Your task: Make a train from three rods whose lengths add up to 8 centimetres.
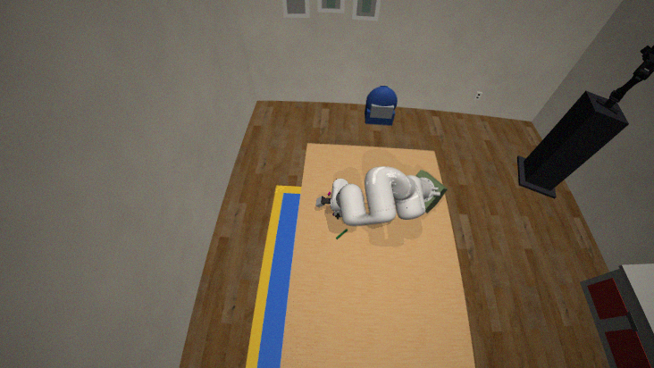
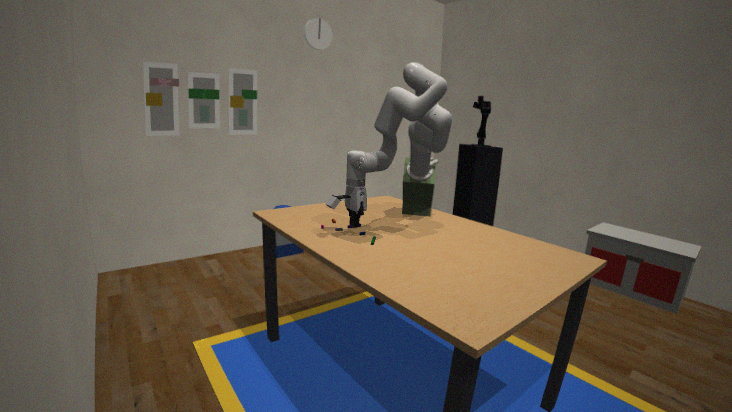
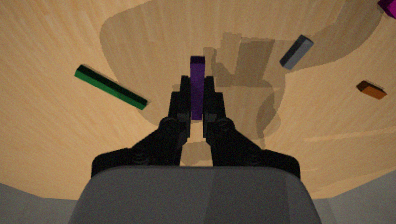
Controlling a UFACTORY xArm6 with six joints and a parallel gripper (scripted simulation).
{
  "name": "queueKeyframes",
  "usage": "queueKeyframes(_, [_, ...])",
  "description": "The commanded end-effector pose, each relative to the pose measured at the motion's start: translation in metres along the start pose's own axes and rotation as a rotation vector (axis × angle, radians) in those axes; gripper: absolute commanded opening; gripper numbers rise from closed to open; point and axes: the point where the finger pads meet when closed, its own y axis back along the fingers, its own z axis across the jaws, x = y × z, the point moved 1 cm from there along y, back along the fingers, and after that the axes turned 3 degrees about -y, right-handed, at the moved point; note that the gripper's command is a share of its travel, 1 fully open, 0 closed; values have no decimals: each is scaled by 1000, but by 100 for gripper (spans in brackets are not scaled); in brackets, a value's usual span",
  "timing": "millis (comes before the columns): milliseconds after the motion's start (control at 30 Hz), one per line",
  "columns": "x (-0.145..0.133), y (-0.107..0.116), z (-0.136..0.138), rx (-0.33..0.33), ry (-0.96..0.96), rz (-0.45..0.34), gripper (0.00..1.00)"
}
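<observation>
My gripper [image 3: 197, 89] [image 2: 354, 225] points down and is shut on the purple rod [image 3: 197, 92], which lies lengthwise between the fingers, at or just above the table top; any gap beneath is too small to tell. Blue [image 2: 362, 233] shows beside the fingertips in the exterior view, too small to count the rods, and is hidden in the wrist view. The grey rod [image 3: 297, 52] [image 2: 339, 229] lies right of the fingers in the wrist view. The magenta rod [image 3: 389, 8] [image 2: 322, 226] [image 1: 329, 194] is at that view's upper right corner.
The orange rod [image 3: 371, 90] [image 2: 333, 221] lies at the right of the wrist view. The green rod [image 3: 111, 87] [image 2: 373, 240] [image 1: 341, 234] lies slanted at its left. The table's [image 1: 380, 296] left edge is near the gripper in the top view.
</observation>
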Motion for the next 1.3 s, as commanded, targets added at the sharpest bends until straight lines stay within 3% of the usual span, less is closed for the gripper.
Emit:
queueKeyframes(0, [2,-15,0,1,1,7,4])
queueKeyframes(300, [2,-25,0,1,1,7,4])
queueKeyframes(1267, [2,-25,0,1,1,7,4])
